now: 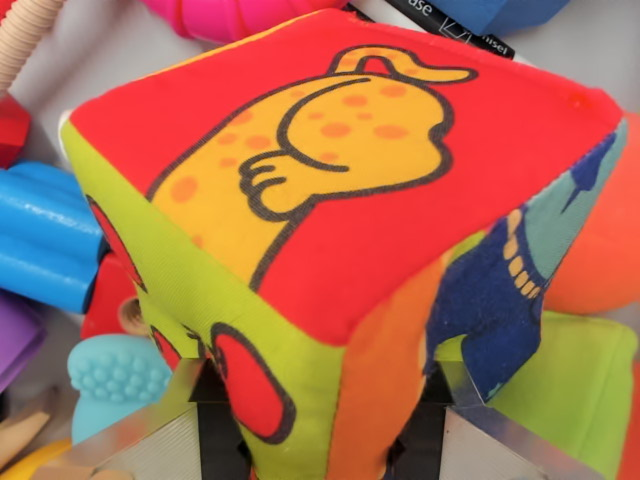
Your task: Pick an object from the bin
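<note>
Far on the wrist view's left, a ribbed beige hose (pixel 25 40) curls in at the top, and below it lies a chunky blue plastic cylinder (pixel 40 245). Lower down there's a teal rubber piece with bumps (pixel 115 378). Now the big one: a soft fabric cube with a red top face and a spotted yellow animal print (pixel 340 190) fills the middle of the frame, lime green down its left side. The tool (pixel 320 440) has it, metal fingers (pixel 150 440) pressed against both lower sides, cube clamped between them. Over to the right, an orange rounded object (pixel 605 250) sits beside the cube, a lime green fabric block (pixel 575 385) beneath it.
</note>
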{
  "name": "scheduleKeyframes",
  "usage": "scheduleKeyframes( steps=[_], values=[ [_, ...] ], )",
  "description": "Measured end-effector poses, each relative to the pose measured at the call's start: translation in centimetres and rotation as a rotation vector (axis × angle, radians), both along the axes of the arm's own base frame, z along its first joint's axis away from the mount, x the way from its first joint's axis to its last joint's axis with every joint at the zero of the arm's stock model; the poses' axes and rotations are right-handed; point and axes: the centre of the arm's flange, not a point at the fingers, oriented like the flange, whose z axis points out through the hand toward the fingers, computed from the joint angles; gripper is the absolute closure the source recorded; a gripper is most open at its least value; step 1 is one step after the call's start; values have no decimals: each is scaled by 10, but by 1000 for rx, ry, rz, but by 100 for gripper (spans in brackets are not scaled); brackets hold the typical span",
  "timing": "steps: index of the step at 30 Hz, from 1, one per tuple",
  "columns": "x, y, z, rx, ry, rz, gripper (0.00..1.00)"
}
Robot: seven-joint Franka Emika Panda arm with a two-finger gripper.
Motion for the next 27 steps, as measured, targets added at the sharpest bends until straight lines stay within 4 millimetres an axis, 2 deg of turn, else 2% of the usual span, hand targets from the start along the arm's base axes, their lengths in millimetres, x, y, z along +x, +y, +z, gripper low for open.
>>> scheduleKeyframes(
  steps=[12,27],
  values=[
    [1,0,33,1,-2,0,100],
    [-1,0,87,3,-2,0,100]
  ],
)
